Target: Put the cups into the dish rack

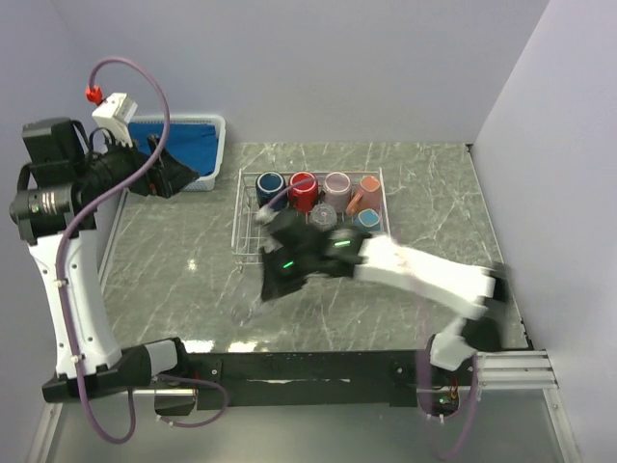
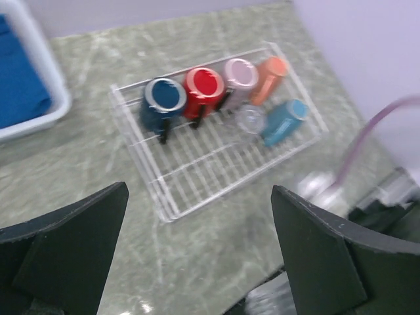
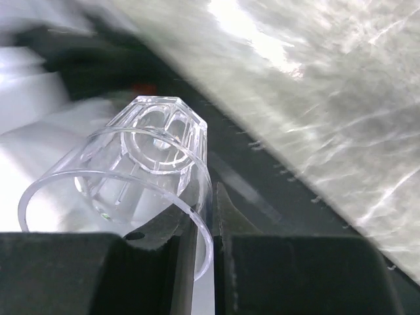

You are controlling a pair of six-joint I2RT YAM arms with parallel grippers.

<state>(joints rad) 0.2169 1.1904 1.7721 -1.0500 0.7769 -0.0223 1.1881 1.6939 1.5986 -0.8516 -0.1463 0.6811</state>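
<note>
You are nearly done. Your right gripper (image 3: 202, 220) is closed on the last glass (image 3: 144, 164), pinching its wall at the rim with one finger inside and one outside. The glass lies tilted, with its base pointing away from the wrist camera. From above, that gripper sits over the table (image 1: 193, 260) just in front of the rack's near edge. It is blurred there, so you cannot tell how high the glass hangs.

The rack (image 2: 197, 172) already holds six cups. Along its far side, left to right, are the navy mug (image 2: 164, 98), red mug (image 2: 205, 88), mauve mug (image 2: 239, 72) and orange mug (image 2: 272, 75). Just in front of the last two are the racked glass (image 2: 249, 118) and the blue mug (image 2: 285, 121). The orange and blue mugs look tipped on their sides, and the others seem upside down. The near half of the rack is bare wire.

Your left gripper (image 2: 199, 190) is spread wide and holds nothing. It is raised well off to the left, near the basket (image 1: 222, 135), and looks down on the rack.

What is left, as I judge it, is one placement. Carry the last glass over the low side, set it in the free near half, and let go. The overhead view shows no other cup out on the table.

A pinch on a thin, smooth rim can slip, so lower it gently and keep clear of the racked glass.
</note>
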